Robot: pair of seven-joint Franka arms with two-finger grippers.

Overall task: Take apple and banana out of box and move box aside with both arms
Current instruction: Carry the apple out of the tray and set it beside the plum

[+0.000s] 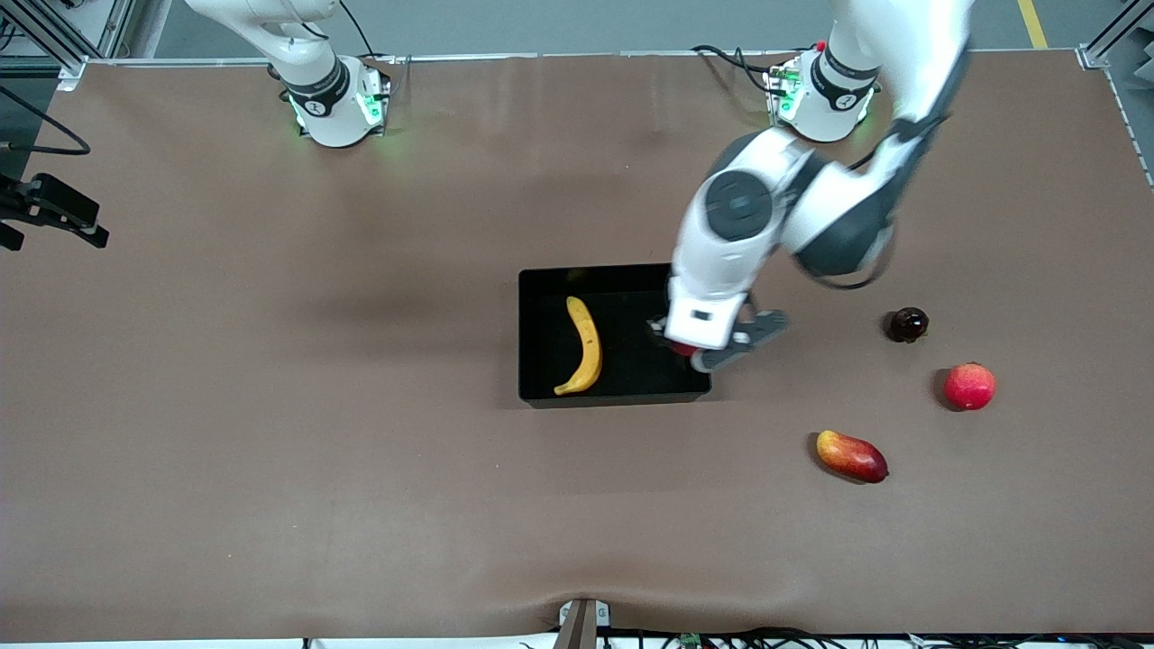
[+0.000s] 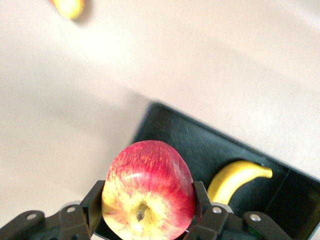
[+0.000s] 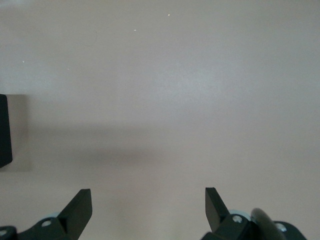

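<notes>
Red skin with yellowish streaks and a pale stem dimple: that is your apple [image 2: 148, 192], held in the air between the jaws of the left gripper [image 1: 696, 353], which close on its two sides. You find it over the end of the box [image 1: 539, 342] that lies toward the left arm's end of the bench [image 1: 270, 433].

Glossy black plastic, low walls, rectangular: the box sits near the middle of the bench.

Yellow, long and curved: the banana [image 1: 583, 346] lies inside the box, toward the right arm's end of it.

Other fruit, all on the bench toward the left arm's end and well apart from the box: an oval red-and-yellow mango [image 1: 851, 456], nearest the front camera; a round pinkish-red fruit [image 1: 969, 386]; a small dark round fruit [image 1: 908, 324], farthest from that camera of the three.

Brown, matt, smooth covering over the whole bench, with cables along its edges and grey floor past the arm bases.

Right gripper [image 3: 148, 206]: you see its jaws wide apart, holding nothing, over bare bench; the right arm waits.
</notes>
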